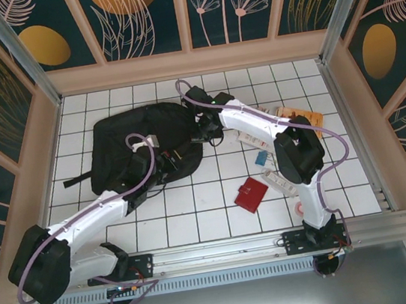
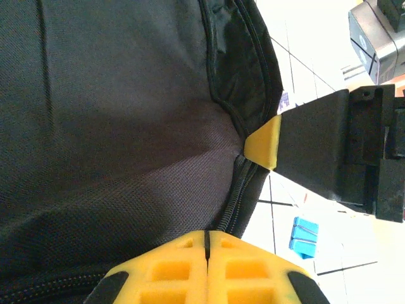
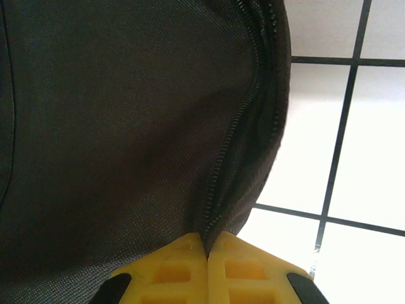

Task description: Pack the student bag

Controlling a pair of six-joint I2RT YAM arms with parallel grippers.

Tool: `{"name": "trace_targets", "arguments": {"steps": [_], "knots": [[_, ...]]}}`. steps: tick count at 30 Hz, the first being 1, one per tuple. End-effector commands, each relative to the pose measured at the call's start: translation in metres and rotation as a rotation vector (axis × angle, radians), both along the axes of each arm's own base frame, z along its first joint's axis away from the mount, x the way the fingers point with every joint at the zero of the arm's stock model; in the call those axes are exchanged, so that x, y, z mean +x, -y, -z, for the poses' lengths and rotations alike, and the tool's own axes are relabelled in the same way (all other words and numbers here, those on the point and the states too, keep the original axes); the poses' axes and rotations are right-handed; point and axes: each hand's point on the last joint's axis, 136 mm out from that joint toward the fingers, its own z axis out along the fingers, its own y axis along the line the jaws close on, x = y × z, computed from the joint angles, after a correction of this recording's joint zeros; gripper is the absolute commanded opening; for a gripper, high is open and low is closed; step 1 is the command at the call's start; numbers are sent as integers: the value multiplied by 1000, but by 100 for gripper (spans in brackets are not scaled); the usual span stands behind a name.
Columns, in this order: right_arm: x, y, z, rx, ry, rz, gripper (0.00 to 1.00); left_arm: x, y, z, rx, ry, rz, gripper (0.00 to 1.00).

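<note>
The left gripper (image 2: 207,235), fingers pressed together, sits at the bag's (image 1: 119,137) near right corner, the zipper (image 2: 234,196) running straight away from its tips. Just beyond, the right gripper (image 3: 207,239), also pressed together, meets that zipper on the bag's right edge; whether either nips cloth I cannot tell. The bag lies flat, stretching leftward from both.

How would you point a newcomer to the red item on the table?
Start at the black student bag on the white tiled table. Look right and toward the near edge: the flat red square lies alone, the only red thing there.
</note>
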Motion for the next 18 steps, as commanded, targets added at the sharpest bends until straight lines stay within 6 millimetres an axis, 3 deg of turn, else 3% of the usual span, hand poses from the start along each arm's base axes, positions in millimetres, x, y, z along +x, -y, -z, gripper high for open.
{"name": "trace_targets", "arguments": {"steps": [1, 8, 13, 18], "knots": [[30, 41, 0, -137, 111, 74, 0, 0, -20, -2, 51, 14, -43, 0], [30, 38, -7, -104, 128, 53, 0, -4, -26, 5, 46, -4, -32, 0], [20, 17, -33, 75, 79, 105, 46, 1, -2, -6, -58, 23, 39, 0], [-2, 6, -44, 274, -85, 283, 51, 5, 15, -16, -132, 44, 94, 0]]}}
